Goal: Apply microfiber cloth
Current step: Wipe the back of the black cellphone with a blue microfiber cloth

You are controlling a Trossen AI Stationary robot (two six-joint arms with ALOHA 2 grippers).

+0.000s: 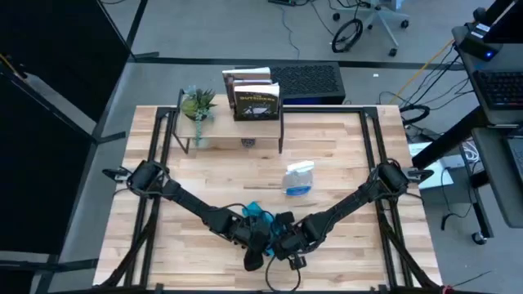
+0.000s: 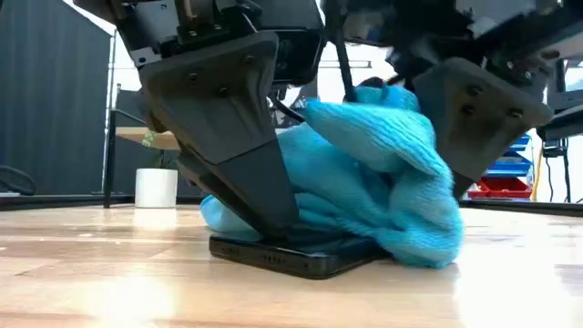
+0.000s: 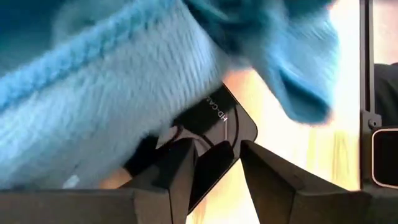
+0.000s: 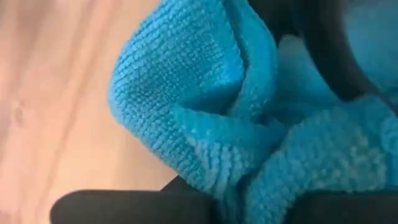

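At the table's near edge, the right gripper (image 2: 455, 137), fingers hidden, bunches the microfiber cloth (image 2: 364, 182) on the phone (image 2: 291, 252) while the left gripper (image 3: 214, 165), parted, straddles the phone's corner; pushing could skid it.

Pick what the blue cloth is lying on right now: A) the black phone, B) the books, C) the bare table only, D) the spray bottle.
A: in the low view the cloth is bunched on top of the black phone, which lies flat on the table.
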